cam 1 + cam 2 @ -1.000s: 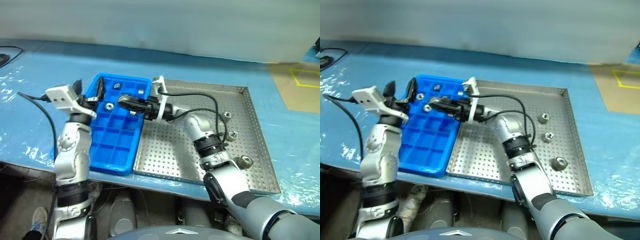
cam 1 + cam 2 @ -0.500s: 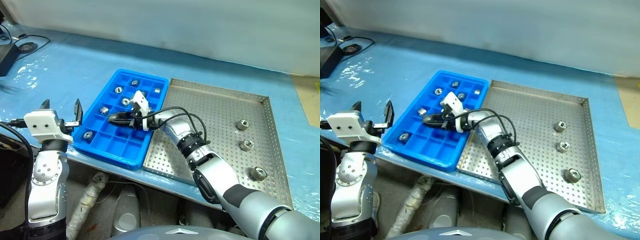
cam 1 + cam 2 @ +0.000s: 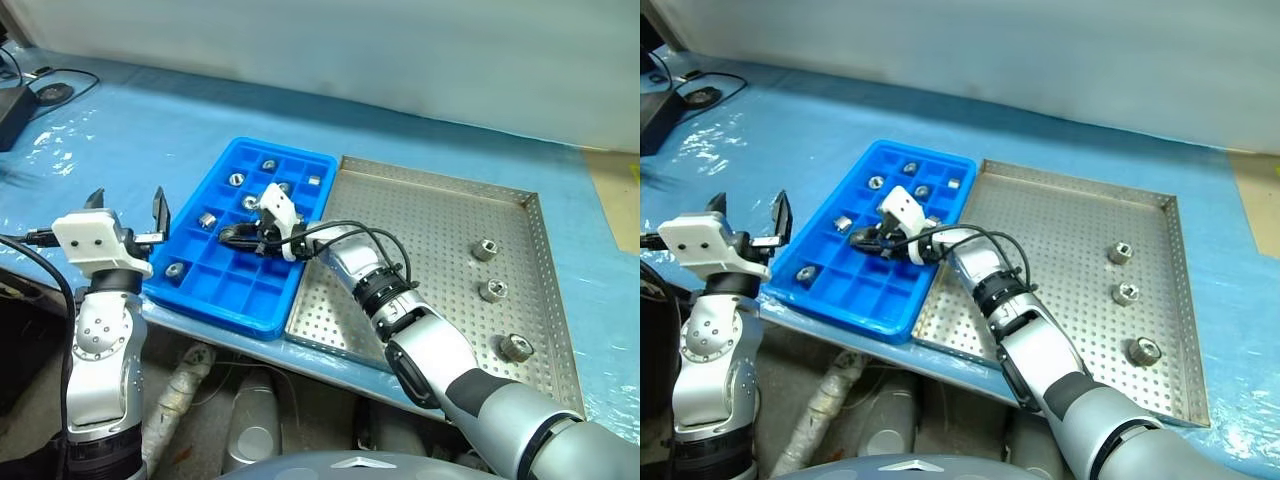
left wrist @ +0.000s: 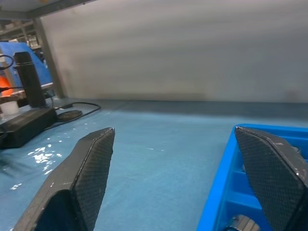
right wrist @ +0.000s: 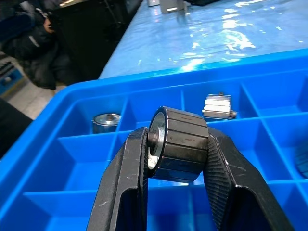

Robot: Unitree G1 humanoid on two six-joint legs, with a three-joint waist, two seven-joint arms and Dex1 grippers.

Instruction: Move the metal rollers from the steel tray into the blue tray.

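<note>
A bench (image 3: 130, 130) covered in blue sheeting carries the steel tray (image 3: 420, 250), a square perforated pan, with the blue tray (image 3: 215, 290) lying against its left side, rims touching or nearly so. Cables and a dark device sit on the bench's far left corner (image 3: 40, 85).

The right arm reaches across from the steel tray over the middle of the blue tray; its right pincer (image 5: 175, 159) is closed on one metal roller (image 5: 179, 142), gripped by its flat end faces between both fingers, held above the compartments. The left pincer (image 3: 127, 205) hovers just off the blue tray's left edge, its two fingers spread wide with nothing between them.

Three metal rollers lie well apart along the steel tray's right side (image 3: 485, 249), (image 3: 492, 290), (image 3: 516, 347). Others sit singly in compartments of the blue tray, among them (image 3: 236, 179), (image 3: 268, 165), (image 3: 208, 220) and (image 3: 176, 268).
</note>
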